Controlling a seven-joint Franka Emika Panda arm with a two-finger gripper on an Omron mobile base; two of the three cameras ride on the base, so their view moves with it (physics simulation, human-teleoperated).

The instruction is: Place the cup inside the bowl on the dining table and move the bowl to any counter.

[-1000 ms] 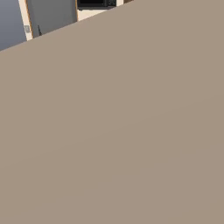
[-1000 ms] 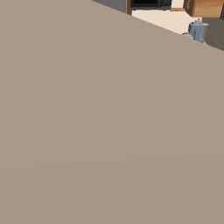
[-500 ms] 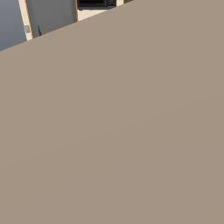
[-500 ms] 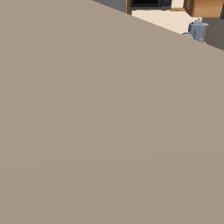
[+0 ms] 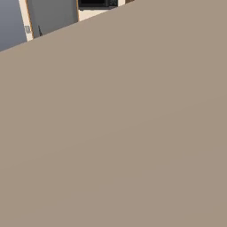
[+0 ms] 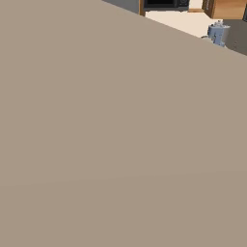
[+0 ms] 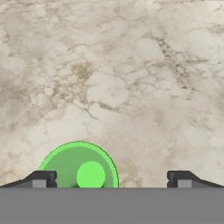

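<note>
In the hand view I look straight down on the bright green cup (image 7: 78,166), seen from above as a round rim with a lighter bottom. It stands on a marbled beige stone surface (image 7: 131,78). My gripper (image 7: 111,178) is open, its two dark fingertips (image 7: 41,178) far apart. The cup sits just inside the left fingertip, off to the left of the middle of the gap. The bowl is out of view.
A flat grey-brown surface (image 5: 124,133) blocks most of both base views. Beyond its edge show a dark appliance (image 6: 165,4), a pale counter (image 6: 181,21), a small blue-grey jug (image 6: 217,34) and a wooden cabinet (image 6: 229,8).
</note>
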